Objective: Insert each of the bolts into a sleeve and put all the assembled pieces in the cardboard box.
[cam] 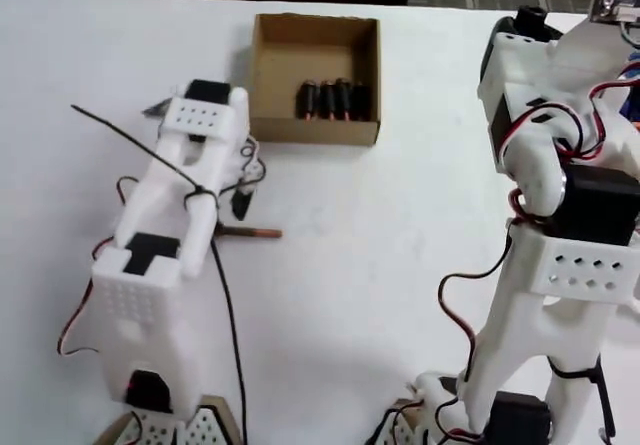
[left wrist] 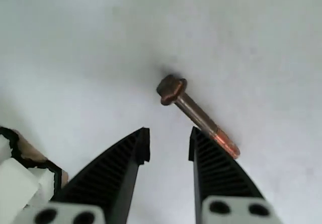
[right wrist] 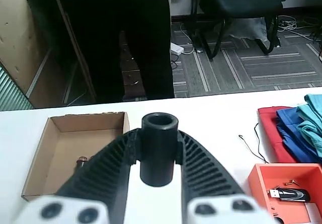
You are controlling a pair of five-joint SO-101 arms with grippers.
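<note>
A copper-coloured bolt [left wrist: 197, 117] is lying on its side on the white table [cam: 380, 265]. It is loose, with no sleeve on it, and is sitting apart from the cardboard box [cam: 312, 131]. The left gripper [left wrist: 168, 142] is hanging just over the bolt with its two black ribbed fingers [left wrist: 126, 168] parted only narrowly. One fingertip is sitting close beside the bolt's far end, while the flanged head is lying beyond the tips. The gap is falling a little to one side of the shank, so the bolt is not yet between the fingers. This looks like a line-up for a pinch across the thin shank, which a narrow opening suits.

The right gripper [right wrist: 158, 156] is clamping a black sleeve [right wrist: 159, 128], which appears upright with its open mouth facing up, raised above the table. Held this way, the sleeve is offering its bore for a bolt to be pushed in, so this arm is probably acting as the receiver.

Inside the box, a row of dark assembled pieces [cam: 330, 100] is lying side by side toward one wall. That suggests the task is far along and that this bolt is among the last.
</note>
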